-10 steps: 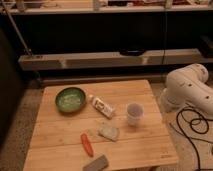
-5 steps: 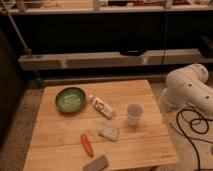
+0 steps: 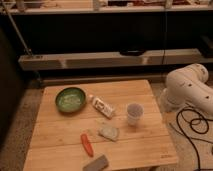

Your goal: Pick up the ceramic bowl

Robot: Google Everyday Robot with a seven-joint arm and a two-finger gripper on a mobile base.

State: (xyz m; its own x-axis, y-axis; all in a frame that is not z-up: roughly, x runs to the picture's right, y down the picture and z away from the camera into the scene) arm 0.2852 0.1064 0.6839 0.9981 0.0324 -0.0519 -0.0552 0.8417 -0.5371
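Bowl: ceramic bowl (image 3: 70, 99) upright and mouth up on the far-left part of the wooden table (image 3: 145, 150), near the left edge, resting free on the boards
Arm: white arm housing (image 3: 187, 92) off the table's right side, beyond the right edge, with a black cable (image 3: 192, 125) looping on the floor below it
Gripper: cannot be made out; cannot tell where it is along the housing, how wide it stands or whether it carries anything; not on the bowl
Deciding relation: bowl to the left of the arm and slightly farther back, well apart, with nearly the whole width of the table between them
Axis: round, so no long axis; right-hand rim turned toward the arm, probably the nearest edge to reach
Along the way: white cup (image 3: 134, 113) standing between bowl and arm; white tube (image 3: 102, 106) lying slantwise just beside the bowl's right rim, apparently not touching; likely to crowd a low approach from the right
Nearer front: orange stick-like item (image 3: 87, 144) and pale roundish item (image 3: 109, 132), both well apart from the bowl
Cut off: grey block (image 3: 95, 163) clipped by the bottom edge, kind unclear; arm clipped by the right edge
Hard to make out: printing on the tube, contents of the cup, depth of the bowl
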